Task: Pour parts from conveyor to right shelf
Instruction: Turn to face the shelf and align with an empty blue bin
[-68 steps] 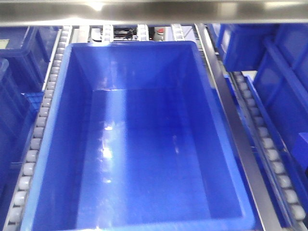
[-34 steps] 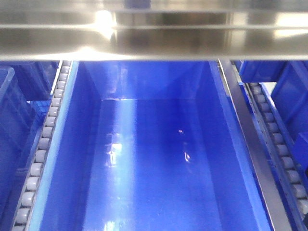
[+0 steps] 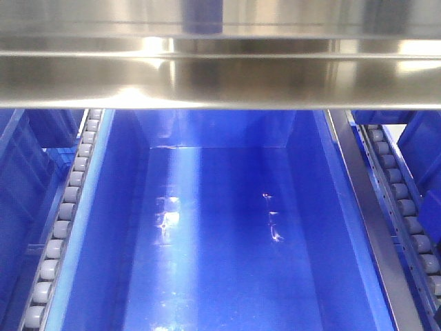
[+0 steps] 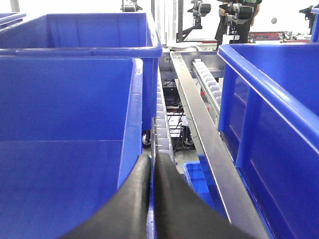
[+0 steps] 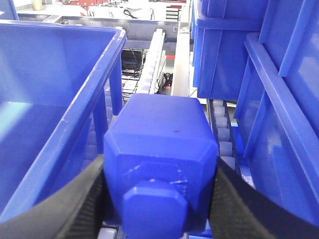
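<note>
Nearest, the right claw (image 5: 160, 199) is clamped on the small bright-blue plastic block with bevelled shoulders and a round knob (image 5: 160, 159), a black pad pressed to each side. The block hangs over the row of white rollers (image 5: 222, 137), between the rims of two bins, not over an opening. Let go here and I'd expect it to land on the rollers and skid off, or drop through the steel frame. The left claw (image 4: 152, 199) has its black fingers together on nothing, at the edge of the large glossy deep-blue plastic bin (image 4: 134, 99); it could catch that wall. Beyond, the bin's floor (image 3: 220, 262) looks bare beneath the stainless-steel crossbar (image 3: 220, 76) of the right shelf.
</note>
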Controlling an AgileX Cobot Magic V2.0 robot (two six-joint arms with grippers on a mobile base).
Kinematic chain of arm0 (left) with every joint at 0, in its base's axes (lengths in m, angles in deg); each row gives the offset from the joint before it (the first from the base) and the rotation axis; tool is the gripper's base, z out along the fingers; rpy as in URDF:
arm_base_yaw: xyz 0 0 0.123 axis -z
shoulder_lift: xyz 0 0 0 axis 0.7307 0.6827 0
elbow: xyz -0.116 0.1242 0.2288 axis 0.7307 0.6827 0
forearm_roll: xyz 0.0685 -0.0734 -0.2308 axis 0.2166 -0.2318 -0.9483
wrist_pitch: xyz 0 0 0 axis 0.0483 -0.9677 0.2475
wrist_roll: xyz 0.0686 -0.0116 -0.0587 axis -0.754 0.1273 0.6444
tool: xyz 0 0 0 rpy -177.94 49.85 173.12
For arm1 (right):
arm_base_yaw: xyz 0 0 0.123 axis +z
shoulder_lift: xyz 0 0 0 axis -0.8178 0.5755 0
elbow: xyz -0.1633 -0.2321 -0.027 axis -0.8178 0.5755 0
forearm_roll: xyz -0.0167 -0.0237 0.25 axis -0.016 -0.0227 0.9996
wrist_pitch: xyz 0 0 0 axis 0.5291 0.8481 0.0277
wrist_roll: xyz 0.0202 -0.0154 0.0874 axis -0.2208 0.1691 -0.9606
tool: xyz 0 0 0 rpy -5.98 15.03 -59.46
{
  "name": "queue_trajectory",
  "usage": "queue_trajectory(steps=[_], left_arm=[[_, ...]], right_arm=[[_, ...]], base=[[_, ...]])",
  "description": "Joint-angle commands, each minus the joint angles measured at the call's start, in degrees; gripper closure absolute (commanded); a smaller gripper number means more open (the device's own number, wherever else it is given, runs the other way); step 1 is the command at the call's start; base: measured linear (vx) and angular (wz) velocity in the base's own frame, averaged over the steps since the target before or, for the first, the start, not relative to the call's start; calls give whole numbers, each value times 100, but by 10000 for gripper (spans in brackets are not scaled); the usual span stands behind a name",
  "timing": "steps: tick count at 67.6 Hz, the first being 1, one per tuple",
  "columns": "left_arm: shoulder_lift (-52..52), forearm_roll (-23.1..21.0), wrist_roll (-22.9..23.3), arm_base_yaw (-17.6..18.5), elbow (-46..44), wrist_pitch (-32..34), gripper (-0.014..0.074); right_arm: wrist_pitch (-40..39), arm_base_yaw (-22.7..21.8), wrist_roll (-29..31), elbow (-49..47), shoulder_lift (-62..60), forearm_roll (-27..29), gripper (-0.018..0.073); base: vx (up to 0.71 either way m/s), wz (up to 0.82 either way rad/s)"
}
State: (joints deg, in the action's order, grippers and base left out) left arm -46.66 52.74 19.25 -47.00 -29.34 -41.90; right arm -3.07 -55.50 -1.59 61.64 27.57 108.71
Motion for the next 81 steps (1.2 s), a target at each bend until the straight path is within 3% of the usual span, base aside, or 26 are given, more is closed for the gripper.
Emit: queue_trajectory(steps=[1,29,42,51,56,69,81], left_arm=[[-30,-35,42,20,-112,416,603],[-30,-35,42,20,-112,416,603],[-30,-35,42,20,-112,416,603],[-30,-35,42,20,-112,416,603],[-30,-35,42,20,-112,416,603],[-30,-35,42,20,-112,416,603],[-30,-35,42,20,-112,416,603]], right_arm=[[-442,-11,47,-146,50,13,561],[-514,-11,47,-146,50,13,561],[-548,-11,-227,-146,50,698,561],[-760,-11,-142,-158,50,763,561],[-392,-11,-115,-294,64,757,561],[546,-11,638,-1109,553,744,554],[1299,-11,799,-2067,1386,751,551]], base=[[0,0],[0,0],[0,0],[0,0],[0,0],[0,0],[0,0]])
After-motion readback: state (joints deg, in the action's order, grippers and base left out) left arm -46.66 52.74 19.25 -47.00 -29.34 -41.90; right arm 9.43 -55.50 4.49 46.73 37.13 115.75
